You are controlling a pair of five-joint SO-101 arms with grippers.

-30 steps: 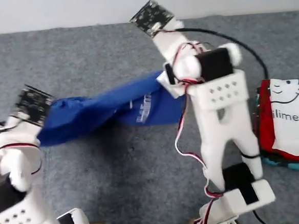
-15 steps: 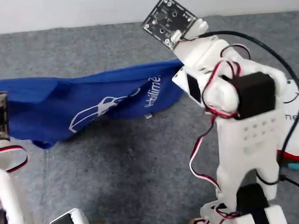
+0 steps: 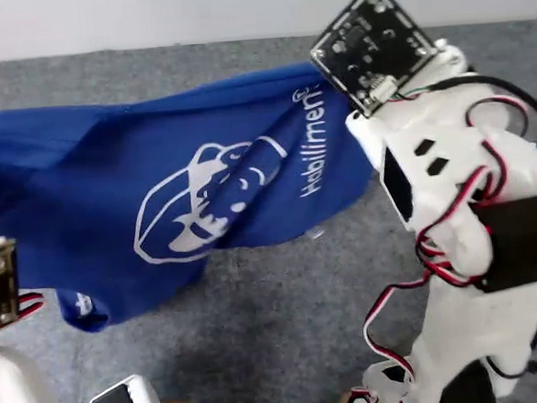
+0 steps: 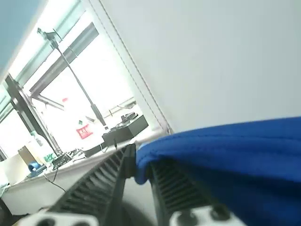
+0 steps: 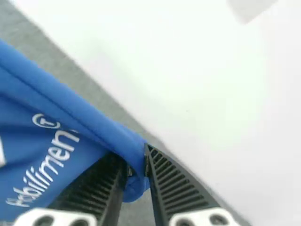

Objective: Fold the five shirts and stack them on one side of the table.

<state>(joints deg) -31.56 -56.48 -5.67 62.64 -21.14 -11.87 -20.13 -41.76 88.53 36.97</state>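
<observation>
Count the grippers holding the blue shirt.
2. The left gripper pinches one edge of the blue shirt. The right gripper pinches the opposite edge, next to the white lettering. The shirt is stretched between them.

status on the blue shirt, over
Left gripper shut on blue shirt edge. Right gripper shut on the opposite edge. Shirt held spread between both arms above grey table, one sleeve drooping. No snag seen.
</observation>
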